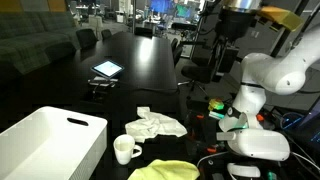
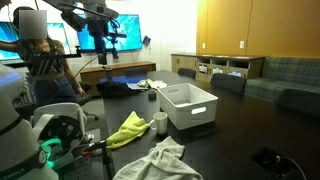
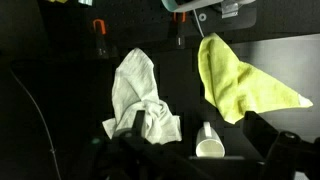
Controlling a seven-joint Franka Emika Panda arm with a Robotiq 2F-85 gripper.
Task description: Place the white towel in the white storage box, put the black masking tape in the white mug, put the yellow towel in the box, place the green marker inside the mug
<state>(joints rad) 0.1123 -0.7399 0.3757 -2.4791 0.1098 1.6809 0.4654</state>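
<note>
Right now your gripper (image 3: 192, 150) hangs above the black table (image 1: 150, 60), its dark fingers (image 3: 285, 145) spread apart with nothing pinched between them. Below it in the wrist view, the white towel (image 3: 140, 95) lies crumpled near the yellow towel (image 3: 240, 80), the two not touching, and the white mug (image 3: 208, 140) sits close to both. In both exterior views the white box (image 1: 55, 140) stands open-topped just beside the mug. Farther back on the table a tablet (image 1: 107, 69) glows, but its screen is too small to read.
</note>
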